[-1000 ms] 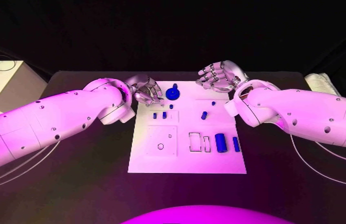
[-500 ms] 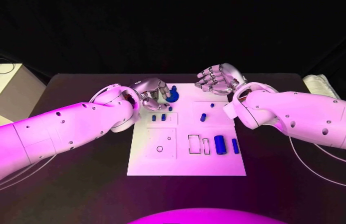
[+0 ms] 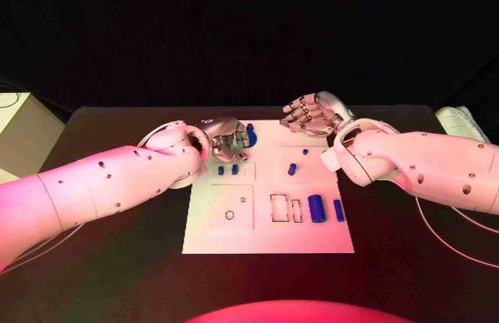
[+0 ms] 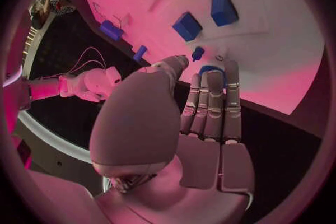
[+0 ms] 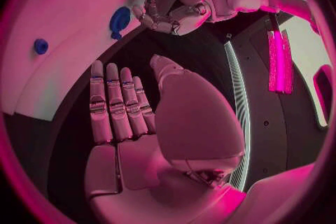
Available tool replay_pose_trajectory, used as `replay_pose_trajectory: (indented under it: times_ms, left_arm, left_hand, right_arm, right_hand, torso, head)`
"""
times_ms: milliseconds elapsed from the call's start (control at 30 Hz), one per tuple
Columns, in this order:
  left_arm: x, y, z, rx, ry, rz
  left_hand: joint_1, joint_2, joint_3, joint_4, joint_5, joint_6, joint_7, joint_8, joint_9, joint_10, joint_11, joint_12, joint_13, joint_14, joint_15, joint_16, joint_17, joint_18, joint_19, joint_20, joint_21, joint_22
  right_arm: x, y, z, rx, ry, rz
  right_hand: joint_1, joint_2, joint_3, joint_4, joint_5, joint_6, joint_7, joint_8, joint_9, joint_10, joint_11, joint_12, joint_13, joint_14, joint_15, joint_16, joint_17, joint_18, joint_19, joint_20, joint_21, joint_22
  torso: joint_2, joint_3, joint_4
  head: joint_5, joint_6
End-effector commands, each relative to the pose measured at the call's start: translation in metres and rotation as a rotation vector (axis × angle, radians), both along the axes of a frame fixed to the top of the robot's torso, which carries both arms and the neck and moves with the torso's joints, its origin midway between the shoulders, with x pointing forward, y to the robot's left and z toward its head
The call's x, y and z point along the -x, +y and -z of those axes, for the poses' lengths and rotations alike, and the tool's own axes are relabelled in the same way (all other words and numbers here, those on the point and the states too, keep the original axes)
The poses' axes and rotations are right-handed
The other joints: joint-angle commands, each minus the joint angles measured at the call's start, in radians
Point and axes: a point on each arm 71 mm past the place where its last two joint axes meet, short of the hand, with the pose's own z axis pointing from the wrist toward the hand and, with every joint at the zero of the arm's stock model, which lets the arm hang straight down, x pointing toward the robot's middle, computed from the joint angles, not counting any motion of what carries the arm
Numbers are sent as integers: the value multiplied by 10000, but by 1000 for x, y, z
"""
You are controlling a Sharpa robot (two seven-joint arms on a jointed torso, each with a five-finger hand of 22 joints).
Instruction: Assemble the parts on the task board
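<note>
Task board [image 3: 268, 233]: a white plate laid flat in the middle of the black table [image 3: 115, 265], with recessed outlines marked across it.

Round blue part [image 3: 249, 132]: found at the board's far edge, left of centre, just beside the left hand's fingers. Whether it is touched cannot be told; in the left wrist view it [image 4: 210, 70] is seen just past the fingertips, largely hidden by them.

Small blue parts, seated or lying: a pair of short blocks [image 3: 227, 169] in the left column; one peg [image 3: 292, 169] near the middle; one small stud [image 3: 305, 151] beyond it; a thick cylinder [image 3: 316, 208] and a thin bar [image 3: 339, 210] side by side at the board's right.

Left hand [image 3: 227, 141]: held low over the board's far-left corner, fingers extended together toward the round part, thumb alongside. Nothing is seen to be held; a grasp is judged not yet made.

Right hand [image 3: 312, 114]: raised beyond the board's far edge, fingers loosely curled, close together and empty; in its own wrist view the fingers [image 5: 115, 103] are shown straight, with nothing between them.

Risks, as judged:
- The round part may be nudged off the far edge if the fingers are closed from one side only.
- The neighbouring short blocks may be disturbed by the left wrist if it is lowered further.
- Finger placement on the part is hidden from both cameras, so a poor grip may go unnoticed.
</note>
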Motion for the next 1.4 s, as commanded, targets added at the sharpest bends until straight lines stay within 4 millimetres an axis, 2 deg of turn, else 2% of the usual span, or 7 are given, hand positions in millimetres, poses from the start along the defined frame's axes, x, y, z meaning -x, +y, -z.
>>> replay_pose_trajectory:
  times_ms: [33, 367, 700, 1400]
  left_arm:
    - [0, -5, 4, -540, 207, 262]
    - [-1, -9, 6, -663, 280, 335]
    - [-1, -10, 7, -783, 369, 328]
    - [-4, -12, 12, -920, 610, 242]
  left_hand:
    - [71, -54, 55, 2, 10, 93, -12, -67, -27, 64, 26, -46, -24, -60, -47, 47, -24, 123, 71, -6, 65, 22]
    - [141, -47, 253, -3, -13, 442, -31, -236, -250, 466, -61, -107, -209, 0, -114, 403, -155, 134, 86, -47, 274, 196]
    - [335, 79, 607, -233, -43, 1014, -102, -341, -415, 1043, -212, -205, -381, 655, -245, 1184, 518, 137, 122, -166, 716, 540]
    - [314, 110, 703, -333, -74, 1090, -82, -442, -481, 1110, -210, -306, -448, 792, -254, 1403, 647, 127, 80, -198, 916, 708]
  right_arm:
    - [1, 2, 0, 5, -12, -194]
    - [1, 3, 0, 3, -9, -201]
    - [1, 3, 0, 7, 18, -206]
    - [2, 4, 0, -2, 30, -237]
  right_hand:
    - [39, -39, 41, 1, 24, 0, 424, -69, -15, 38, 3, -64, -16, 58, -12, -69, -8, 130, 56, 3, 7, -8]
    - [39, -39, 41, 1, 24, 0, 424, -69, -15, 38, 3, -64, -16, 58, -12, -69, -8, 130, 56, 3, 7, -8]
    - [39, -42, 48, -4, 30, 3, 423, -71, -19, 42, 2, -71, -16, 65, -12, -77, -20, 130, 60, 3, 9, -28]
    - [39, -42, 48, -4, 30, 3, 423, -71, -19, 42, 2, -71, -16, 65, -12, -77, -20, 130, 60, 3, 9, -28]
  torso:
    - [-4, -6, 16]
    - [-9, -10, 6]
    - [-9, -9, 8]
    - [-2, -8, 10]
  head:
    - [-18, 2]
    - [-31, -23]
    - [-45, -43]
    - [-107, -91]
